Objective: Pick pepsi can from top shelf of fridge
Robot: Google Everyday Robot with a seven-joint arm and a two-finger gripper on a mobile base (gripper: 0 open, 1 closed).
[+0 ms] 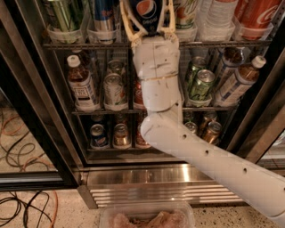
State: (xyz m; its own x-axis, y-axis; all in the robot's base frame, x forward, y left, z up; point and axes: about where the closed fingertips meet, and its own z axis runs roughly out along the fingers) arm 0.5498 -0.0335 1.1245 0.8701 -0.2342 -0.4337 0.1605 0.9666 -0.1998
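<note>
The pepsi can [147, 12] is dark blue with the Pepsi globe. It sits at the top middle of the camera view, in front of the top shelf [222, 43] of the fridge [169, 187]. My gripper [148, 6] reaches up from my white arm [156, 80], and its cream fingers [127, 20] press on both sides of the can. The fingertips and the can's lid are cut off by the top edge of the view.
A green can [62, 13] and a Red Bull can [103, 13] stand to the left on the top shelf, and Coca-Cola [258, 13] to the right. Lower racks hold bottles [80, 84] and small cans [202, 84]. The dark door frame [40, 111] and floor cables [22, 147] are at the left. A plastic tub [147, 218] is below.
</note>
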